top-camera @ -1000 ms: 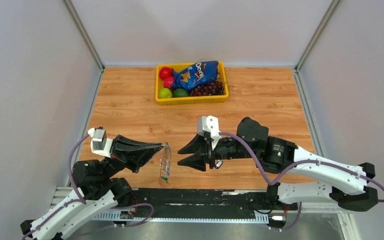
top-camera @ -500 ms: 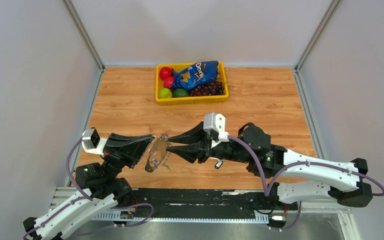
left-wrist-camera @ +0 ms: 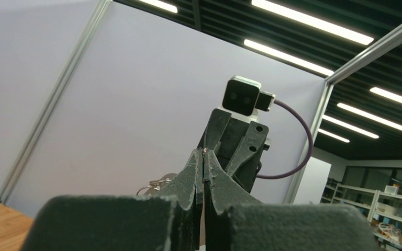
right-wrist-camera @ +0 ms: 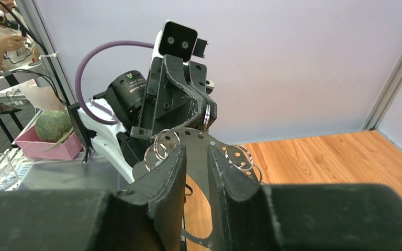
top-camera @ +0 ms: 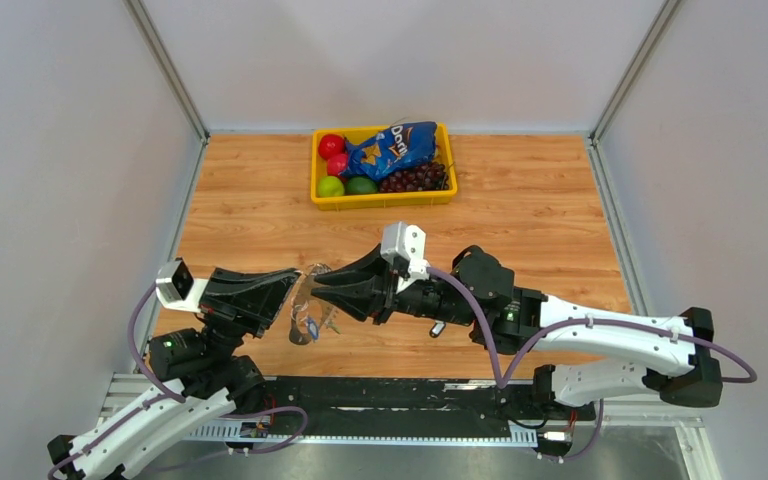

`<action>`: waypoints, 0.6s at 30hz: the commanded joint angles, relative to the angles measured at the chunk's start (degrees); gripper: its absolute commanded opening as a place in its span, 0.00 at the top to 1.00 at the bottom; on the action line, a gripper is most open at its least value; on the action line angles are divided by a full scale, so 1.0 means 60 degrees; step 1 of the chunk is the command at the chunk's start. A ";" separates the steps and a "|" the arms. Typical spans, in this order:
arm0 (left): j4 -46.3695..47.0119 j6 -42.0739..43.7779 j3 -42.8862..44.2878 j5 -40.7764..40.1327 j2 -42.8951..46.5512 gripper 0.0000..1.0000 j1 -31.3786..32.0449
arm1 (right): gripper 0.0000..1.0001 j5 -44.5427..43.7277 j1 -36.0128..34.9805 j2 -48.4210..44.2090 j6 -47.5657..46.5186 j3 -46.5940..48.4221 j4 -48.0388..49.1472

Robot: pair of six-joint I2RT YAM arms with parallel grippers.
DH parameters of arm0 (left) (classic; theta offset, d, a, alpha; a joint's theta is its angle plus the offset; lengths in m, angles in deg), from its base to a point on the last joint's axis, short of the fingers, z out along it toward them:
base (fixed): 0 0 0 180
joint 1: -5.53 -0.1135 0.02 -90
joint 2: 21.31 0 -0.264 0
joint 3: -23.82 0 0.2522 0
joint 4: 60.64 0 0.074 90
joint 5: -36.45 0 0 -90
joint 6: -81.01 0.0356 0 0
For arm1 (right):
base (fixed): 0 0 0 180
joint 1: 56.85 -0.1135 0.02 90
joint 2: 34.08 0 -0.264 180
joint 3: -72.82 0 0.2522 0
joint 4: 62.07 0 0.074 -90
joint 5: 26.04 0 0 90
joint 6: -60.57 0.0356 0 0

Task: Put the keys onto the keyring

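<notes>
Left gripper: clamped on keyring band.
Right gripper: fingers narrowly apart, tips at band.
Keys: beneath keyring.

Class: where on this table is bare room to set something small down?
Bare table lies left of the yellow tray, right of it, and in the strip between tray and grippers. Crowded: the near middle, where left gripper, right gripper and keyring meet; the right arm overhangs the near right.
</notes>
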 commanded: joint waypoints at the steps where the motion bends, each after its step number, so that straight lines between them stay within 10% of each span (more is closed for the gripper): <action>1: 0.0593 -0.0062 -0.0011 -0.0017 0.0103 1.00 0.0032 | 0.75 0.0002 -0.0114 0.0132 0.0336 0.0559 0.0728; 18: 0.0589 0.0005 0.0026 0.0060 0.0156 1.00 0.0024 | 0.78 0.0079 -0.0166 0.0724 0.0558 0.1042 0.0723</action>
